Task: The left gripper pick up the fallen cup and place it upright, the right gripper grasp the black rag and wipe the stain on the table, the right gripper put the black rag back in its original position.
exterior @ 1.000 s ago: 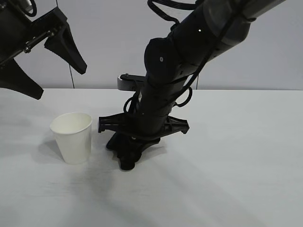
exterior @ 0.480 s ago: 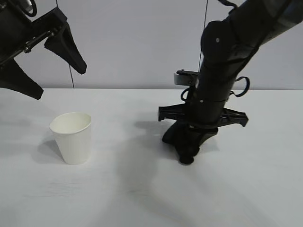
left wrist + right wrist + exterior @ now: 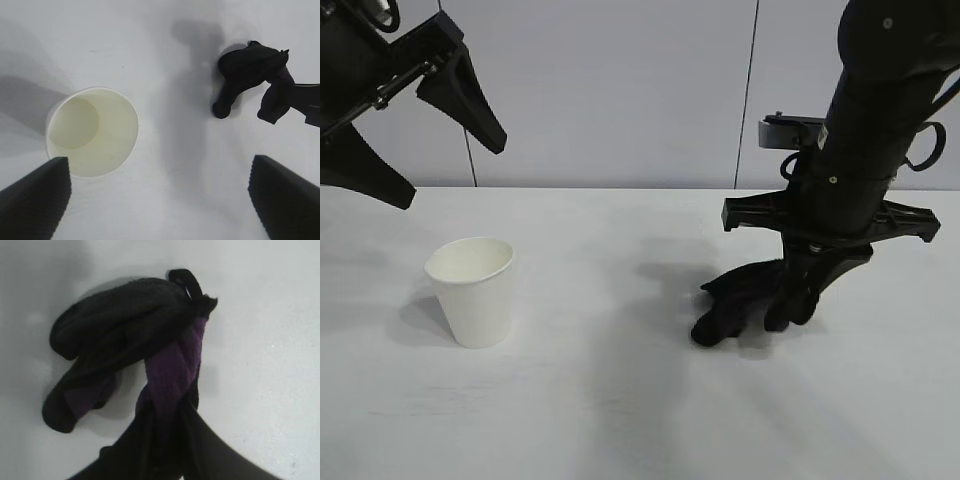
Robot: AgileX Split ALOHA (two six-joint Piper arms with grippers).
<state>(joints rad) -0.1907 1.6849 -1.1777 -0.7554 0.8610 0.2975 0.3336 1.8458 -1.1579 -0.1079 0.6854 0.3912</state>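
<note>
The white paper cup (image 3: 471,290) stands upright on the table (image 3: 620,420) at the left; the left wrist view looks down into the cup (image 3: 92,131). My left gripper (image 3: 405,140) hangs open and empty high above the cup. My right gripper (image 3: 798,300) is letting go of the black rag (image 3: 735,305) at the right of the table. Most of the rag trails to the left on the surface. In the right wrist view the rag (image 3: 125,335) shows a purple streak between the fingers. It also shows in the left wrist view (image 3: 247,75). No stain is visible.
A grey wall with vertical seams (image 3: 750,90) rises behind the table's far edge. Nothing else stands on the white surface between the cup and the rag.
My right gripper has dragged the black rag from beside the cup across the table to the right. The rag now trails out to the left. The cup and left gripper have not moved.
</note>
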